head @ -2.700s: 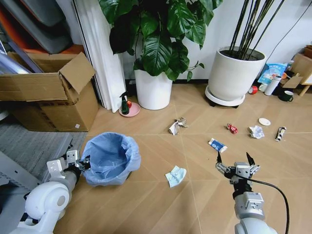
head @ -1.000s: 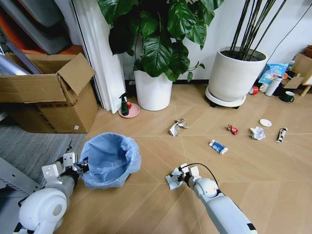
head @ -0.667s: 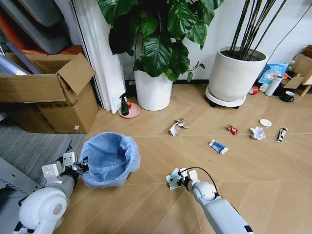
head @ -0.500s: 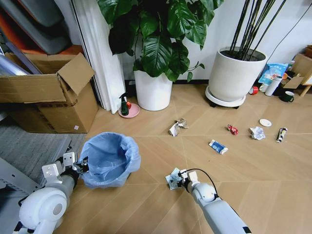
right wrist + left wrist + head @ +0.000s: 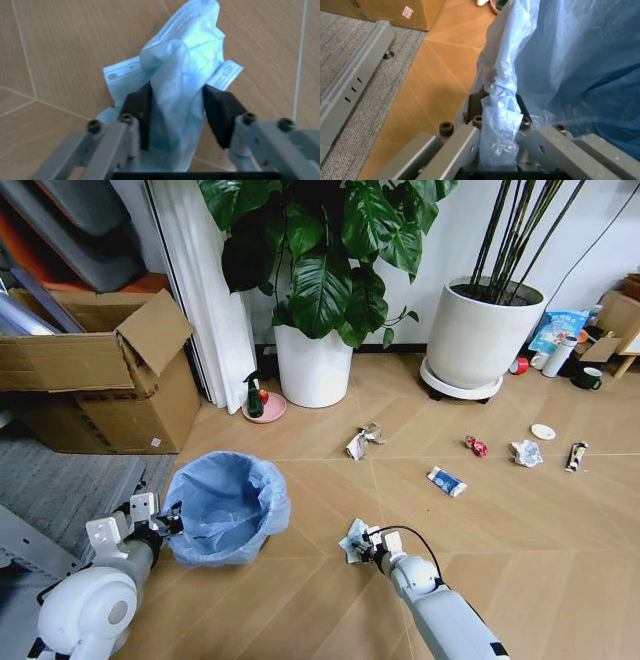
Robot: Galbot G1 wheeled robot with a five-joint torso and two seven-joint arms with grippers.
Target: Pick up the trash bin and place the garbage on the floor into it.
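The right end effector [image 5: 364, 544] is low over the wooden floor [image 5: 520, 550], in front of the robot, and its two dark pads [image 5: 220, 112] are still apart, closing around a pale blue-green wad [image 5: 177, 93]; the wad stands up between them, and its lower part lies by the floor. The left end effector [image 5: 165, 520] is at the near left, and it is closed on the rim of the bin [image 5: 225, 505], with the blue bag [image 5: 497, 142] pinched between its fingers [image 5: 447, 153]. The bin is upright on the floor, just beside a grey carpet [image 5: 60, 480], and the wad is near it on its right side.

Farther on the floor lies the other garbage, all apart from each other: a crumpled wad [image 5: 362, 440] in the middle, then a blue-white carton [image 5: 446, 481], a red wrapper [image 5: 475, 445], a white paper wad [image 5: 525, 452], a white disc [image 5: 544, 431] and a tube [image 5: 575, 456] at the far right.

Behind these, a cardboard box [image 5: 100, 370] stands at the left, and two white plant pots [image 5: 313, 365] stand at the wall.
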